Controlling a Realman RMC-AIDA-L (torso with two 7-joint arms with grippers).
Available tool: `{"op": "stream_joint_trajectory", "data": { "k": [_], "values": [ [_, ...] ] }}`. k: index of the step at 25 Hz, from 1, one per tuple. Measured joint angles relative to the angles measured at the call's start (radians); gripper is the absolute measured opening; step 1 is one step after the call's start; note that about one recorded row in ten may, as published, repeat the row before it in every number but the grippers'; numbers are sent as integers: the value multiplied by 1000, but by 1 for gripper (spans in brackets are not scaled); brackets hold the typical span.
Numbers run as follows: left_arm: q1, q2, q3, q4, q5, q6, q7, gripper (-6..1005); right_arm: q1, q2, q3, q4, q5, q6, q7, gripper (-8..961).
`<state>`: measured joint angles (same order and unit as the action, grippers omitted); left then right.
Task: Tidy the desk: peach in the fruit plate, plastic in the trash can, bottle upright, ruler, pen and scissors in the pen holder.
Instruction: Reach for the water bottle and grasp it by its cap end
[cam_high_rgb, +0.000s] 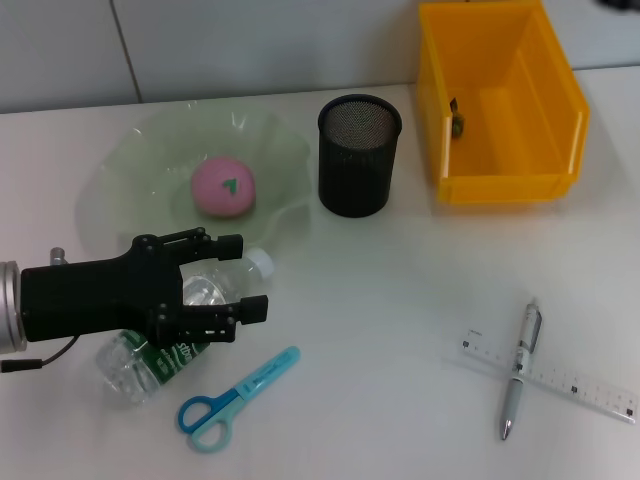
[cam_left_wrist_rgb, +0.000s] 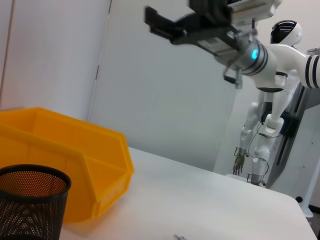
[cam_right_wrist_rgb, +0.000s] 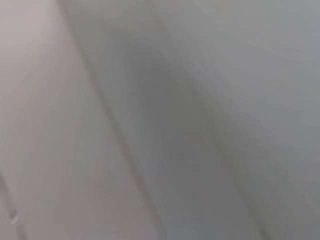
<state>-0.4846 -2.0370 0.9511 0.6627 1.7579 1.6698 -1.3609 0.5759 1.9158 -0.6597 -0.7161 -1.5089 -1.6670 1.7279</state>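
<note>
Desk (cam_high_rgb: 400, 300): bottle (cam_high_rgb: 170, 345) lies on its side near the left front edge, cap toward the fruit plate (cam_high_rgb: 130, 170). Left hand (cam_high_rgb: 235, 277) over it, fingers apart and well above the body. Right hand (cam_left_wrist_rgb: 165, 25) raised, open. Judgement: lower, close mid-body, tilt cap-up, set down clear of scissors (cam_high_rgb: 235, 395).

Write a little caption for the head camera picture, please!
Left gripper open above a lying bottle; peach already in the fruit plate.
</note>
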Motion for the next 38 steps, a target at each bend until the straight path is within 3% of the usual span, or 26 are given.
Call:
{"op": "stream_joint_trajectory", "data": {
  "k": [11,21,33,38],
  "values": [
    [8,2,-2,0,0,3,-5,865,32,-20,-11,-26,-386,-231,-88,760],
    [6,10,-2,0,0,15,-15,864,65,-20,-97,-46,-578,-255,-121,760],
    [2,17,-2,1,7,18,-30,865,84,-5,-133,-68,-741,-235,-192,759],
    [-22,16,-4,72,2,29,-130,864,87,1,-158,-72,-776,-220,-205,759]
  ]
}}
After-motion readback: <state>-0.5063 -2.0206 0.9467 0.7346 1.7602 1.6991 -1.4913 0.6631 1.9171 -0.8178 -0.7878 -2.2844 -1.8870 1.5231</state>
